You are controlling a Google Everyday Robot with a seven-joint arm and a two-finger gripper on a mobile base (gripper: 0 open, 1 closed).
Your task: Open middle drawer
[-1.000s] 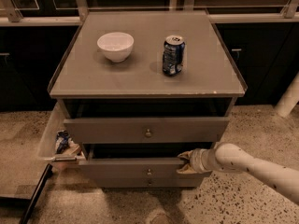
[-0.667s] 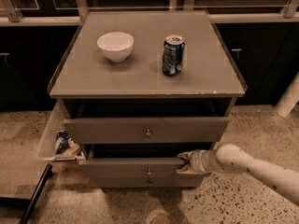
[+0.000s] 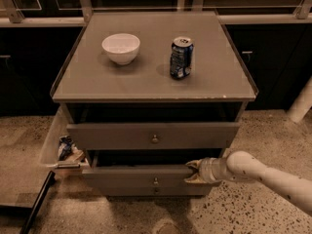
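Note:
The middle drawer (image 3: pixel 141 177) is a grey front with a small brass knob (image 3: pixel 156 181), pulled partly out below a wider grey drawer front (image 3: pixel 117 136) that stands further out. My gripper (image 3: pixel 191 172) comes in from the right on a white arm (image 3: pixel 273 177). It sits at the right end of the middle drawer's top edge. One finger is in the dark gap behind the panel and the other is in front of it, closed on the panel.
A white bowl (image 3: pixel 121 48) and a blue soda can (image 3: pixel 181 57) stand on the cabinet top (image 3: pixel 219 82). A clear side bin (image 3: pixel 54 145) with snack bags hangs at the left. A black bar (image 3: pixel 36 201) lies on the floor at the left, and a white post (image 3: pixel 303 101) stands at the right.

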